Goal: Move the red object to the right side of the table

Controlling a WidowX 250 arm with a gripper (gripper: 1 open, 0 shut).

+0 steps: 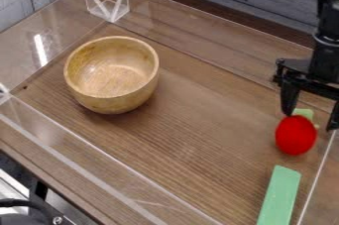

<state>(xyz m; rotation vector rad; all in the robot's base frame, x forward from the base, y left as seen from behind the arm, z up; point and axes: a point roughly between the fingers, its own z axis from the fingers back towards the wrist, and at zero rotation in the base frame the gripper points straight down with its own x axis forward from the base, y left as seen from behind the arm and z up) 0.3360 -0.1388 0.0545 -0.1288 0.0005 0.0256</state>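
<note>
The red object is a small round red ball with a pale green bit on top. It rests on the brown wooden table near the right edge. My gripper hangs just above it, pointing down, with its black fingers spread apart on either side. The jaws are open and no longer clamp the ball.
A wooden bowl sits left of centre. A flat light green block lies at the front right, just below the red ball. Low clear acrylic walls edge the table, and a clear stand is at the back left.
</note>
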